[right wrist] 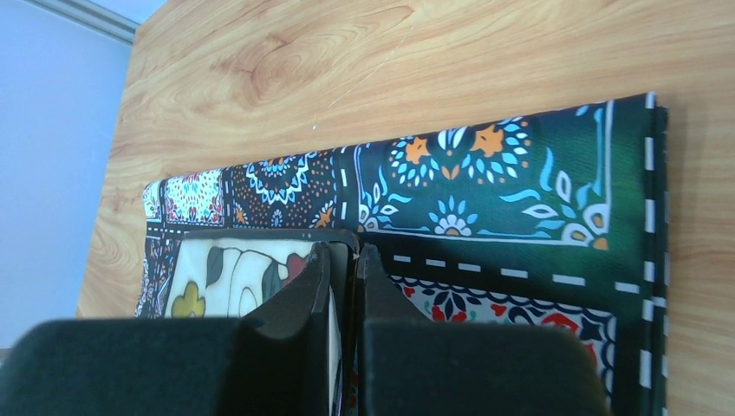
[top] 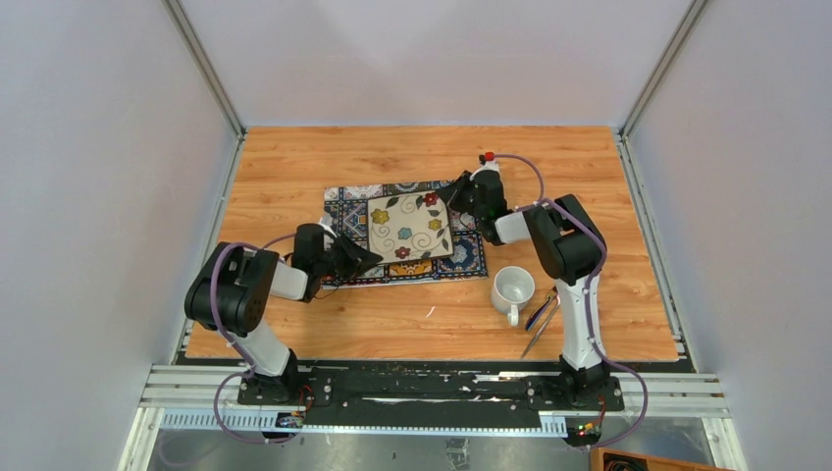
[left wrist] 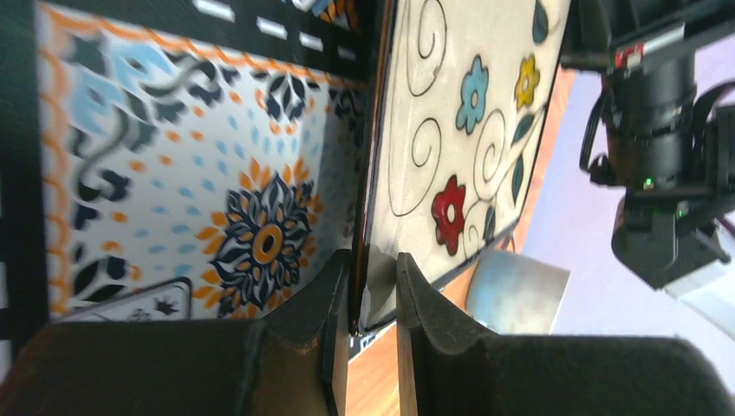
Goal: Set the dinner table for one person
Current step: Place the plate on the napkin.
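Now, step: likely settling the plate [top: 409, 226] on the placemat [top: 466, 257].
Left gripper [left wrist: 374, 260]: pinching the plate's near corner.
Right gripper [right wrist: 345, 251]: pinching its far corner.
Dinner table [top: 294, 167]: beneath the placemat.
Advice: lower level, release together.

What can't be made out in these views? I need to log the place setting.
- Cutlery, top view: too small to tell the pieces.
- Mug, left wrist view: blurred, partly behind the plate.
- Plate, right wrist view: mostly hidden by the right gripper.
- Placemat middle, top view: covered by the plate.
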Controlling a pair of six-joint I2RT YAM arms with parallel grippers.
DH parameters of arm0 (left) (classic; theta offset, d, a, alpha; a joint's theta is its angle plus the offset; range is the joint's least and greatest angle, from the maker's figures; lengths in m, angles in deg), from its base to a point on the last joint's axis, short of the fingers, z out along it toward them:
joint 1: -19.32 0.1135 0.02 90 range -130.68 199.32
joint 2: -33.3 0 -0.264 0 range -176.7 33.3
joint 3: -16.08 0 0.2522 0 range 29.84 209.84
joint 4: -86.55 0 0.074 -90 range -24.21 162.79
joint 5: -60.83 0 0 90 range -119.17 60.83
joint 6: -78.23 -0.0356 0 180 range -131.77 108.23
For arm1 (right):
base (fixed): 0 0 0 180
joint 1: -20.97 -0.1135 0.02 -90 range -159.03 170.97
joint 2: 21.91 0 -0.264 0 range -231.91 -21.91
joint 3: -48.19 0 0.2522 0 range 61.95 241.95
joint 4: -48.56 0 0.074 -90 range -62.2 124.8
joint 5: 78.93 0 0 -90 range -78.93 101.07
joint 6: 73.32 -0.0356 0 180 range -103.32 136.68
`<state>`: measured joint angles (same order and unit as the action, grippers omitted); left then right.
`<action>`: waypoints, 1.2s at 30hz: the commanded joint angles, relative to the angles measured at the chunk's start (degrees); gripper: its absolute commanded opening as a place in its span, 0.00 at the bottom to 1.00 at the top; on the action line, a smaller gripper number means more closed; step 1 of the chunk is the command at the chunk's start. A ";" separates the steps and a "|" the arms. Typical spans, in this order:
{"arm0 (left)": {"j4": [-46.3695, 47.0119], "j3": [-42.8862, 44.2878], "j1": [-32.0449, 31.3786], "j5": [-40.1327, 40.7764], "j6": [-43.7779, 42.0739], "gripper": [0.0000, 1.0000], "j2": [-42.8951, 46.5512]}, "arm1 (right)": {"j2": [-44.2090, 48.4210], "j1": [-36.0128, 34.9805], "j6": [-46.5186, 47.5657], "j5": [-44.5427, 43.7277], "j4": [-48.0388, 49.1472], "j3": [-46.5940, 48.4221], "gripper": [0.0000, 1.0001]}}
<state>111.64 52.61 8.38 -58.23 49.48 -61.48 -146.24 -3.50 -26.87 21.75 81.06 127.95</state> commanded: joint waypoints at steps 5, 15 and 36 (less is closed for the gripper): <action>7.65 1.65 -5.40 -7.98 -2.46 0.00 1.44 | -2.64 -11.90 1.62 21.44 -2.60 0.65 0.00; 0.64 4.05 -4.45 -7.56 -5.97 0.00 2.05 | -2.29 -11.84 2.30 20.25 -2.58 -1.47 0.00; -5.66 8.91 -4.09 -6.56 -8.69 0.75 -1.32 | -3.21 -10.49 2.75 18.80 -3.46 -1.75 0.46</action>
<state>102.84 58.48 5.06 -66.69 44.28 -61.04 -148.08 -10.60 -23.73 30.56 83.49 128.16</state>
